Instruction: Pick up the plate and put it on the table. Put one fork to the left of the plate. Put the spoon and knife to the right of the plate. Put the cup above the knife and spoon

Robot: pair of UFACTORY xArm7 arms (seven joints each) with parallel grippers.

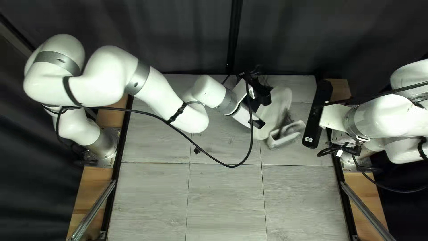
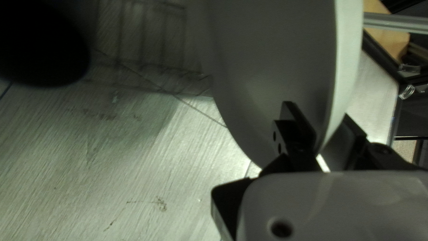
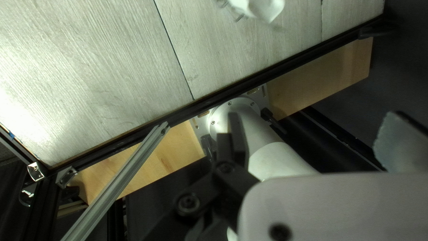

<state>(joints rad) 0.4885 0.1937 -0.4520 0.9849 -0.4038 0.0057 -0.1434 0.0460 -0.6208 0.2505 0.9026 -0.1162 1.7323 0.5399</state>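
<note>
1. Dark curtain (image 1: pixel 191 27) hangs behind the table's far edge; a metal strut (image 1: pixel 367 210) slants over the wooden strip (image 1: pixel 362 184) at the right of the top left view.
2. Beyond centre, toward the table's far right corner, the white plate (image 1: pixel 275 109) stands tilted beside a pale caddy (image 1: pixel 278 141). I can't make out fork, spoon, knife or cup.
3. My left gripper (image 2: pixel 324 120) has the plate's rim pinched, one finger on the inner face, one behind. The right gripper (image 3: pixel 312 127) has its fingers spread, nothing between.
4. I'd expect a stiff, fairly light plate, smooth enough to slip or pivot – and brittle, if it's ceramic. The rim is the right hold; lower the opposite edge gently, then ease it flat.
5. Pale wood-grain boards with thin seams make up the table (image 1: pixel 223 201). It looks hard, so a drop could chip the plate; the near half offers room for the setting.
</note>
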